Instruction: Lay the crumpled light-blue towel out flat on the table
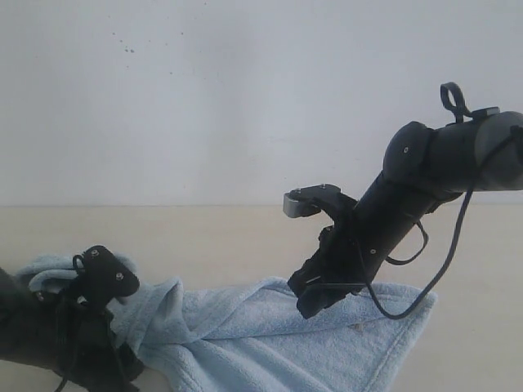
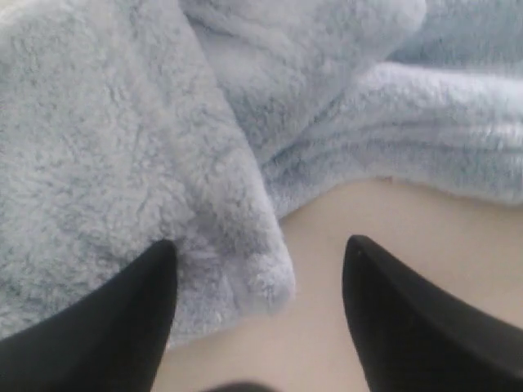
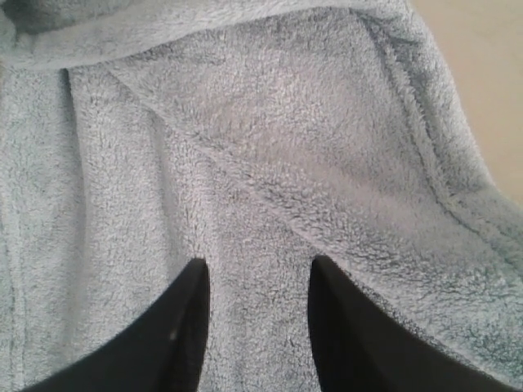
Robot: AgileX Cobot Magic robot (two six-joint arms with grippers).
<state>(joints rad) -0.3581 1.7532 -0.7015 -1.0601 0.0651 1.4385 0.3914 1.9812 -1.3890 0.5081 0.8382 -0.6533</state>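
The crumpled towel (image 1: 327,327) lies bunched on the worktop (image 1: 204,237), the left claw (image 2: 261,241) spread wide over a folded edge, the right claw (image 3: 259,260) parted above it, apparently grasping nothing.

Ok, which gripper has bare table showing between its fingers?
The left gripper, with table beside a fold of towel between its fingers; the right gripper has only towel there.

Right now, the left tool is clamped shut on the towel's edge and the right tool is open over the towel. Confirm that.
Not quite. The left tool is open, not clamped shut: the left wrist view shows its fingers wide apart at the edge of the towel, gripping nothing. The right tool is open over the towel, as you said.
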